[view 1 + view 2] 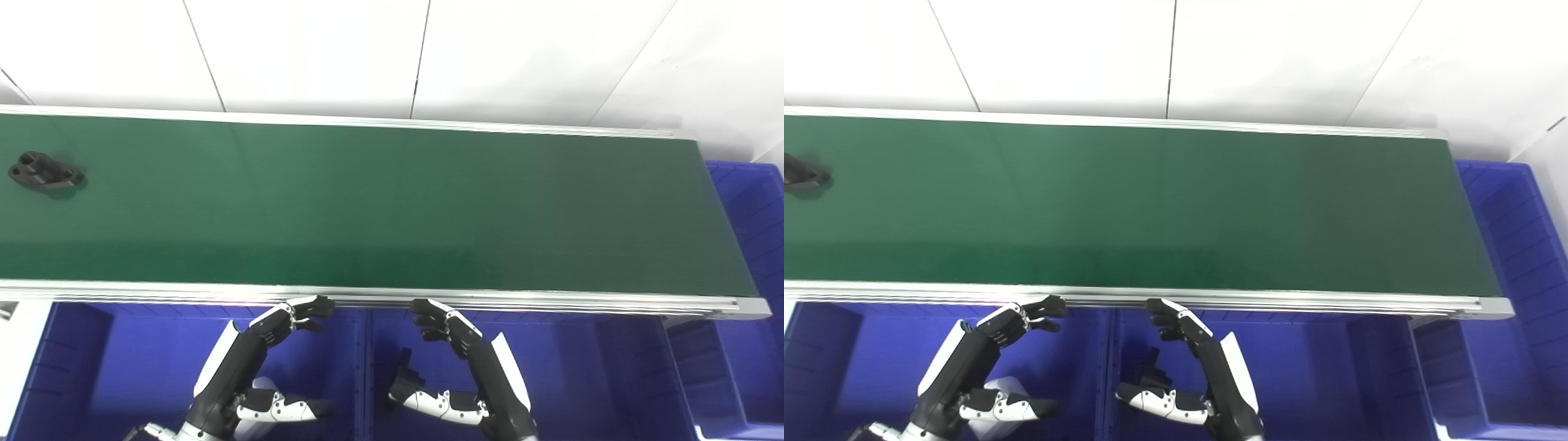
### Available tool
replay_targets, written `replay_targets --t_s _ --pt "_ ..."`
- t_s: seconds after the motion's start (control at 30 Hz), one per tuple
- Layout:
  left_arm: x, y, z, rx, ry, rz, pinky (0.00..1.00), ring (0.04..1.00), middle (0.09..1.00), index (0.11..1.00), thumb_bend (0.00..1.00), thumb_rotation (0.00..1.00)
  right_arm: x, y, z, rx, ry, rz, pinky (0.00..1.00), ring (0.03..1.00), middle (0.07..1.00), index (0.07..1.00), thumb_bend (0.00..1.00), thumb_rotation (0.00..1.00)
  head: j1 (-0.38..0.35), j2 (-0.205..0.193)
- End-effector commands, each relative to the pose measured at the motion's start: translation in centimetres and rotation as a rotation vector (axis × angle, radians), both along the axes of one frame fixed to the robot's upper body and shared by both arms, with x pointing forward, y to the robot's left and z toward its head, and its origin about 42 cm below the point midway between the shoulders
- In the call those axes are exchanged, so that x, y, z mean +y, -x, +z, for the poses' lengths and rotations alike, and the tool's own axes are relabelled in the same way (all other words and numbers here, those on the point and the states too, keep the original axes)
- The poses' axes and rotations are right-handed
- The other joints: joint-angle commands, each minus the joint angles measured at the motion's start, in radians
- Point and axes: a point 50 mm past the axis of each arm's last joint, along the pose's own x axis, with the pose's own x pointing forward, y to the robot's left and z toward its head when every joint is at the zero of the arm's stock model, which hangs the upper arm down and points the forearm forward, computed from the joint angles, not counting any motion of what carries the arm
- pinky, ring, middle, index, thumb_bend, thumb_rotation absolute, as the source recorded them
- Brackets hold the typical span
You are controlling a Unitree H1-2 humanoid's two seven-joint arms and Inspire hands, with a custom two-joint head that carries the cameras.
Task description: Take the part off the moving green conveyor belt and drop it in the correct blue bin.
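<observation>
1. The green conveyor belt [380, 202] runs across the view from left to right, framed by silver rails, with a white panelled wall [392, 55] behind it.
2. A black part [46, 172] lies flat on the belt near its far-left end, closer to the far rail than to the near one; it shows round holes in its top face (in the right eye view it is cut off by the picture's left edge).
3. The left robot hand [269, 361] hangs below the near rail, over the left blue bin [92, 367]. Its fingers [306, 309] are spread and curled slightly, tips just beside the rail, and it holds nothing.
4. The right robot hand [459, 367] mirrors it over the middle blue bin [582, 373], fingers apart and empty, fingertips [429, 312] close to the rail.
5. Both hands are well apart from the part, which sits far to the left of them.
6. A small dark object [404, 367] lies inside the middle bin, just beside the right thumb; its shape is too dim to tell.
7. Another blue bin [750, 208] stands past the belt's right end.
</observation>
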Motion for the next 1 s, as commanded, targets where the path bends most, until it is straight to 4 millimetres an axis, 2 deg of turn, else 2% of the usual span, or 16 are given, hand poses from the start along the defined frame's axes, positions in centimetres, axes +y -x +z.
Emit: replay_targets --t_s 0.0,0.4,0.73,0.77,0.8,0.93,0.97 --pt "0.1 -0.2 1.0 -0.065 -0.001 0.002 0.67 0.756 0.797 0.737 0.69 0.24 0.3 0.0 0.8 -0.048 -0.028 -0.006 0.73 0.788 0.814 0.795 0.70 0.22 0.001 0.000" --pt "0.2 -0.5 0.7 -0.062 -0.017 -0.009 0.66 0.748 0.794 0.737 0.69 0.27 0.2 0.0 0.8 -0.037 -0.002 0.009 0.74 0.798 0.825 0.805 0.70 0.24 0.010 -0.012" --pt "0.1 -0.3 0.2 -0.048 -0.033 -0.024 0.71 0.794 0.825 0.775 0.71 0.33 0.0 0.0 0.5 -0.041 0.042 0.041 0.77 0.829 0.853 0.849 0.70 0.29 0.028 -0.039" --pt "0.0 -0.3 0.1 -0.045 -0.037 -0.020 0.71 0.794 0.826 0.775 0.71 0.34 0.0 0.0 0.5 -0.038 0.045 0.043 0.77 0.830 0.855 0.850 0.70 0.29 0.038 -0.057" --pt "0.0 -0.2 0.0 -0.043 -0.040 -0.017 0.71 0.794 0.826 0.778 0.71 0.34 0.0 0.0 0.4 -0.035 0.047 0.045 0.78 0.832 0.853 0.851 0.71 0.29 0.038 -0.057" --pt "-0.3 0.0 -0.8 -0.021 -0.057 -0.012 0.71 0.791 0.826 0.785 0.72 0.34 -0.3 0.4 -0.2 -0.019 0.036 0.042 0.78 0.833 0.851 0.853 0.71 0.28 0.117 -0.149" --pt "-0.4 0.1 -1.0 -0.018 -0.070 -0.009 0.71 0.786 0.822 0.784 0.72 0.35 -0.4 0.5 -0.4 -0.021 0.033 0.042 0.77 0.832 0.850 0.852 0.71 0.27 0.124 -0.155"
